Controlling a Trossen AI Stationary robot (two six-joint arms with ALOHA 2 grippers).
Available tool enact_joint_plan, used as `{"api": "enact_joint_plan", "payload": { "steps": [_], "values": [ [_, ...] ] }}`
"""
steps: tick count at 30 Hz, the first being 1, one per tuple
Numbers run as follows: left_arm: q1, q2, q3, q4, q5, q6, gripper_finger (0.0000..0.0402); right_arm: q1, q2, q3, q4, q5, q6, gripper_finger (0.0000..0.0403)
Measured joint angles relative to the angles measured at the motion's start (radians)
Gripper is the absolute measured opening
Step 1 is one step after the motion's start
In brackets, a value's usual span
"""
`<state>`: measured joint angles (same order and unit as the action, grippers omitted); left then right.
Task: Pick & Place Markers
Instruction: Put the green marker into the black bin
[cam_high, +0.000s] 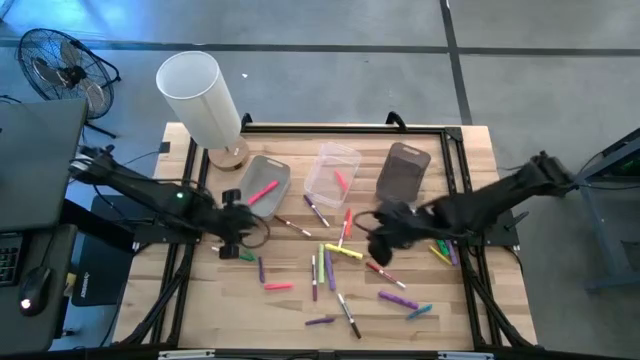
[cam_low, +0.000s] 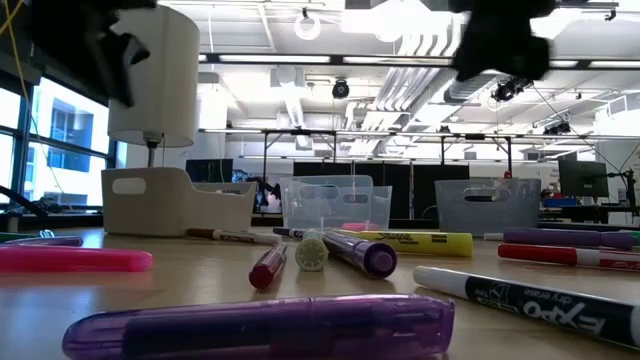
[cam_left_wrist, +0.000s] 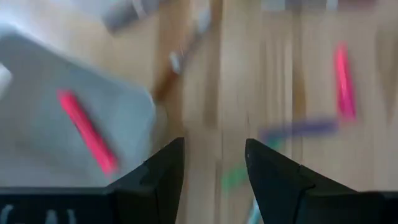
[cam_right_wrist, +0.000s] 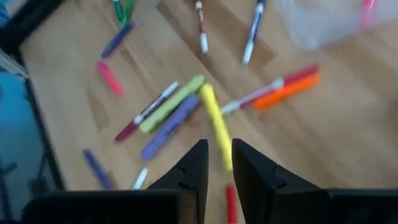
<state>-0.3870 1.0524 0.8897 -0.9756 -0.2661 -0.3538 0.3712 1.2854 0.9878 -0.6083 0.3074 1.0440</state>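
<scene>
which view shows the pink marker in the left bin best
The left wrist view: the pink marker lies large and unblocked on the grey bin floor. The high view shows it small but clear in the bin. The low view shows only the bin's wall; the right wrist view misses it.

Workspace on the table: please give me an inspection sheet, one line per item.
Surface: wooden table, black frame around it.
Job's things: markers scattered mid-table; pink marker in the grey bin; another in the clear bin; dark bin contents unclear.
Clutter: white lamp at the back left corner.
Grippers: left gripper beside the grey bin, jaws open, empty; right gripper above a yellow marker, jaws narrow, not holding.
Cables: black cables near the left arm.
Surroundings: floor fan, keyboard and mouse at left.
</scene>
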Motion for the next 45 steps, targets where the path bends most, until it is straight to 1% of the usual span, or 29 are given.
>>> {"api": "enact_joint_plan", "payload": {
  "steps": [3,6,11,15,18,20,23,27,31,33,37,40,45],
  "values": [
    [0.0,0.096,0.017,-0.089,0.111,-0.008,0.0166,0.084,-0.061,-0.068,0.001,0.069,0.105,0.0039],
    [-0.01,0.179,0.016,-0.13,0.184,-0.046,0.0166,0.144,-0.089,-0.108,0.006,0.11,0.164,0.0026],
    [-0.08,0.271,0.016,-0.129,0.193,-0.084,0.0166,0.181,-0.097,-0.12,0.008,0.14,0.163,0.0019],
    [-0.143,0.312,0.016,-0.098,0.159,-0.126,0.0166,0.182,-0.097,-0.12,0.008,0.141,0.155,0.0021],
    [-0.176,0.328,0.016,-0.09,0.134,-0.135,0.0166,0.182,-0.097,-0.12,0.008,0.155,0.144,0.0023],
    [-0.187,0.329,-0.006,-0.062,0.135,-0.158,0.0166,0.181,-0.097,-0.12,0.008,0.156,0.141,0.0023],
    [-0.183,0.329,-0.07,0.011,0.175,-0.199,0.0166,0.182,-0.097,-0.12,0.01,0.155,0.129,0.0023],
    [-0.183,0.329,-0.148,0.068,0.213,-0.227,0.0166,0.182,-0.097,-0.12,0.019,0.154,0.126,0.0025],
    [-0.183,0.329,-0.215,0.134,0.215,-0.227,0.0166,0.181,-0.097,-0.12,0.023,0.152,0.126,0.0024],
    [-0.183,0.329,-0.249,0.166,0.21,-0.251,0.0166,0.181,-0.097,-0.12,0.027,0.154,0.126,0.0024],
    [-0.183,0.323,-0.294,0.213,0.25,-0.262,0.0163,0.181,-0.097,-0.12,0.044,0.154,0.126,0.0025],
    [-0.183,0.324,-0.3,0.214,0.256,-0.262,0.0142,0.181,-0.097,-0.12,0.049,0.155,0.126,0.0024],
    [-0.183,0.326,-0.3,0.22,0.276,-0.256,0.0072,0.181,-0.097,-0.12,0.049,0.178,0.126,0.0025]
  ]
}}
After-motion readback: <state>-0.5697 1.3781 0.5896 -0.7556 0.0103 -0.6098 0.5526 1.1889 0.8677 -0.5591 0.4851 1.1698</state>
